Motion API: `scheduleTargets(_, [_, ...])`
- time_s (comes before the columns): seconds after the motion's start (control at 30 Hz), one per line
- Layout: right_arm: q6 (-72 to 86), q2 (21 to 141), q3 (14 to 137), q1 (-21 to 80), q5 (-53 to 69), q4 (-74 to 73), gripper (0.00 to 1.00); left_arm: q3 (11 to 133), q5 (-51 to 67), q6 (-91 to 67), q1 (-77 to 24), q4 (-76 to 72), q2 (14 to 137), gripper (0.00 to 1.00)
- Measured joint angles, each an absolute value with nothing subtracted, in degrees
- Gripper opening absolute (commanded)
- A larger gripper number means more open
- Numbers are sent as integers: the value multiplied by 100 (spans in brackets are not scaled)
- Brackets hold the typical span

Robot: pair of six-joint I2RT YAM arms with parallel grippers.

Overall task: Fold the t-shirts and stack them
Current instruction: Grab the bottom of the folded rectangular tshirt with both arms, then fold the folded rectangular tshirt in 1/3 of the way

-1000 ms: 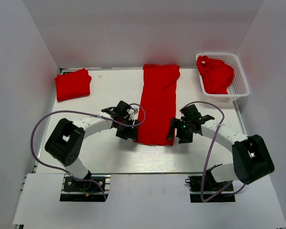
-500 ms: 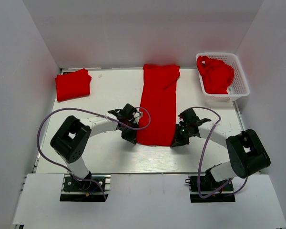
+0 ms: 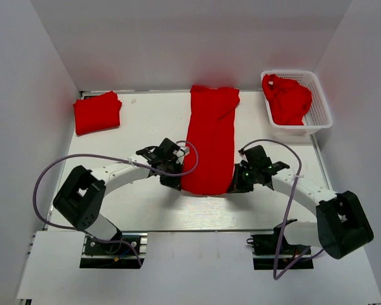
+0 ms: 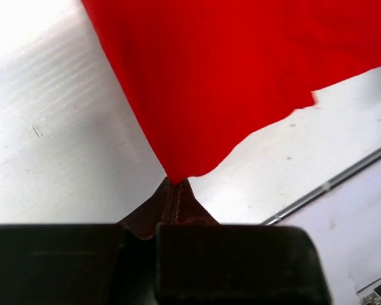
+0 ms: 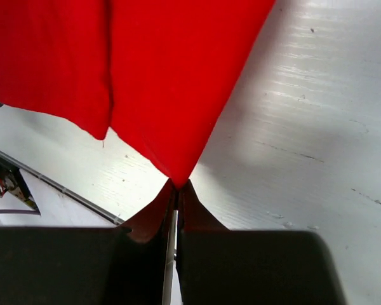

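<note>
**A:** Where is the shirt being worked on?

**B:** A red shirt (image 3: 209, 136), already folded into a long narrow strip, lies down the middle of the worktop (image 3: 140, 210). It runs from the far edge toward the near edge.

**A:** And the claws?

**B:** Each is clamped on one near corner of that strip. The left claw (image 4: 176, 185) pinches the near left corner and the right claw (image 5: 176, 185) the near right one. In both wrist views the fingers are pressed together, with red cloth peaking out from between them.

**A:** Why both corners?

**B:** Probably so the near end can be carried level toward the far end, halving the strip without twisting it.

**A:** What else is there?

**B:** A folded shirt (image 3: 97, 112) rests at the far left corner, likely the start of the stack. A white basket (image 3: 322, 114) at the far right corner holds a crumpled shirt (image 3: 287, 98), apparently waiting its turn.
</note>
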State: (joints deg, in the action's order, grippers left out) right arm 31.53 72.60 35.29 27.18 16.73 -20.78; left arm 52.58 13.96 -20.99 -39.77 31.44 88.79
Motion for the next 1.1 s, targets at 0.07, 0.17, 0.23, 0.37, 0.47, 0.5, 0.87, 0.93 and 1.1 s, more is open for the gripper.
scheduleTargets(0.07, [3105,7116,3568,2729,1616,-2108,0,5428,1400,-2137,-3997,3262,8820,0])
scheduleTargets(0.17, [3076,7102,3747,2727,1437,-2119,0,5822,1295,-2228,-3994,3385,8829,0])
scheduleTargets(0.23, [3041,7166,3992,2722,1223,-2145,0,6222,1151,-2329,-3966,3444,8903,0])
scheduleTargets(0.37, [2923,7555,4744,2692,650,-2137,0,7660,637,-2464,-3848,3743,9623,0])
scheduleTargets(0.47, [2818,7992,5415,2624,152,-2062,0,8873,246,-2591,-3708,3916,10433,0])
scheduleTargets(0.5, [2783,8123,5607,2591,21,-2084,0,9249,143,-2633,-3647,4001,10707,0])
scheduleTargets(0.87, [2250,10049,7776,2071,-696,-2080,0,11874,-128,-2556,-2840,4567,12827,0])
scheduleTargets(0.93, [2176,10272,8053,1990,-687,-2088,0,11974,-64,-2416,-2775,4418,12945,0])
scheduleTargets(1.1, [2064,10720,8643,1817,-574,-2246,0,12007,233,-1994,-2724,4001,13021,0])
